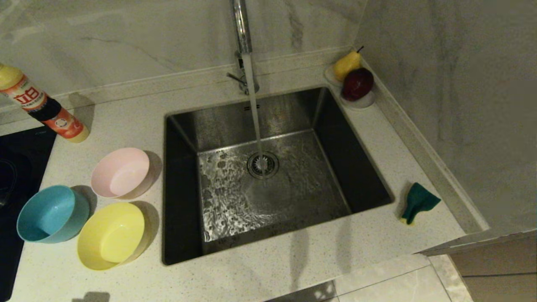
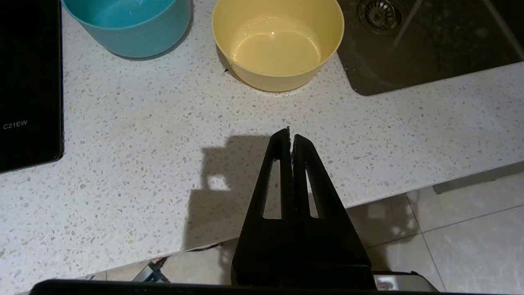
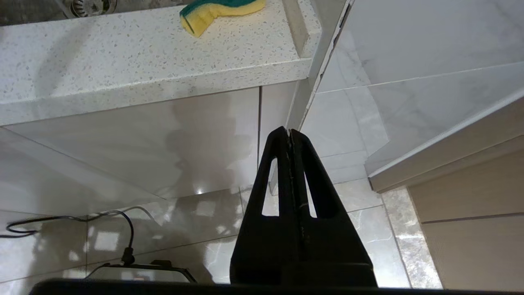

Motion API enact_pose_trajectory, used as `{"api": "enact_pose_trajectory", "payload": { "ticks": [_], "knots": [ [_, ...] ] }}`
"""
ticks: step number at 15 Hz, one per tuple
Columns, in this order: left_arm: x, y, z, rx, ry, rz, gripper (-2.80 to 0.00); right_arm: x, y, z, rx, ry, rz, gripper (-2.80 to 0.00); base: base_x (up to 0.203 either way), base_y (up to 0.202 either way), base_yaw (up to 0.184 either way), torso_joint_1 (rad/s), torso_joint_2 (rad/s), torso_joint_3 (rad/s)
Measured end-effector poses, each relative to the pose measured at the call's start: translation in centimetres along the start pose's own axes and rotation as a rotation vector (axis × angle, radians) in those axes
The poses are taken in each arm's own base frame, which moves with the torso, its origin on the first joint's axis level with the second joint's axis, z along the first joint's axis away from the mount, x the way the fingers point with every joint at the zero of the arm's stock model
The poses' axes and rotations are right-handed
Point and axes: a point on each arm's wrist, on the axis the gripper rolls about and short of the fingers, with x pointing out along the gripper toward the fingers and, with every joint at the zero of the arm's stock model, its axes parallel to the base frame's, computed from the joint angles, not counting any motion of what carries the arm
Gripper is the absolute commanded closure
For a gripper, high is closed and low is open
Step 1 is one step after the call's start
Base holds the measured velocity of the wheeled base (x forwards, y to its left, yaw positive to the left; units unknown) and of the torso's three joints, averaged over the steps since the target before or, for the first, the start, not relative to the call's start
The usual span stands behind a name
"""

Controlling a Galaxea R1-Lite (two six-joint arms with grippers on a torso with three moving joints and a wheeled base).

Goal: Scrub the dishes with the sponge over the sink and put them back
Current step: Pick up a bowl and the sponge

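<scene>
Three bowls stand on the counter left of the sink (image 1: 184, 126): a pink bowl (image 1: 121, 172), a blue bowl (image 1: 48, 214) (image 2: 131, 24) and a yellow bowl (image 1: 111, 235) (image 2: 278, 41). The sponge (image 1: 417, 202) (image 3: 217, 10), green on yellow, lies bent on the counter right of the sink. Water runs from the faucet (image 1: 242, 29) onto the drain strainer (image 1: 263, 165). My left gripper (image 2: 290, 133) is shut and empty above the counter's front edge, short of the yellow bowl. My right gripper (image 3: 288, 132) is shut and empty, below the counter in front of the sponge. Neither gripper shows in the head view.
An orange-labelled bottle (image 1: 40, 105) lies at the back left. A black cooktop (image 1: 16, 167) (image 2: 28, 82) borders the bowls on the left. A white dish with a pear (image 1: 347, 65) and a dark red fruit (image 1: 357, 84) sits in the back right corner. A wall (image 1: 461, 105) runs along the right.
</scene>
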Motion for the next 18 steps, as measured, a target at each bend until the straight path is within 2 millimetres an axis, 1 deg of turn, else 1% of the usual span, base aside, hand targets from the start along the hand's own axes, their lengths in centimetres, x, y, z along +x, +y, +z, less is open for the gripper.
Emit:
{"api": "enact_pose_trajectory", "payload": {
  "ticks": [4,6,7,8,10,11,13,14,16,18],
  "knots": [
    [0.0,0.0,0.0,0.0,0.001,0.001,0.0,0.0,0.0,0.1,-0.016,-0.002,-0.007,0.0,0.0,0.0,0.0,0.0,0.0,0.0],
    [0.0,0.0,0.0,0.0,0.001,0.001,0.0,-0.2,-0.1,0.6,-0.019,-0.012,-0.024,0.0,0.0,0.0,0.0,0.0,0.0,0.0],
    [0.0,0.0,0.0,0.0,0.001,0.001,0.0,-0.5,-0.1,1.5,-0.021,-0.033,-0.033,0.0,0.0,0.0,0.0,0.0,0.0,0.0],
    [0.0,0.0,0.0,0.0,0.001,0.001,0.0,-1.2,-0.1,3.3,-0.023,-0.089,-0.026,0.0,0.0,0.0,0.0,0.0,0.0,0.0],
    [0.0,0.0,0.0,0.0,0.001,0.0,0.0,-2.5,0.0,6.6,-0.036,-0.141,0.037,0.0,0.0,0.0,0.0,0.0,0.0,0.0],
    [0.0,0.0,0.0,0.0,0.001,0.0,0.0,-2.9,0.1,8.2,-0.061,-0.131,0.085,0.0,0.0,0.0,0.0,0.0,0.0,0.0],
    [0.0,0.0,0.0,0.0,0.001,0.0,0.0,-3.0,0.4,10.9,-0.118,-0.066,0.17,0.0,0.0,0.0,0.0,0.0,0.0,0.0],
    [0.0,0.0,0.0,-0.001,0.001,0.0,0.0,-2.7,0.5,12.3,-0.132,-0.033,0.21,0.0,0.0,0.0,0.0,0.0,0.0,0.0],
    [0.0,0.0,0.0,-0.001,0.002,0.001,0.0,-1.4,0.7,14.9,-0.14,0.021,0.267,0.0,0.0,0.0,0.0,0.0,0.0,0.0],
    [0.0,0.0,0.0,0.0,0.002,0.001,0.0,1.2,0.6,16.6,-0.14,0.108,0.297,0.0,0.0,0.0,0.0,0.0,0.0,0.0]
  ]
}}
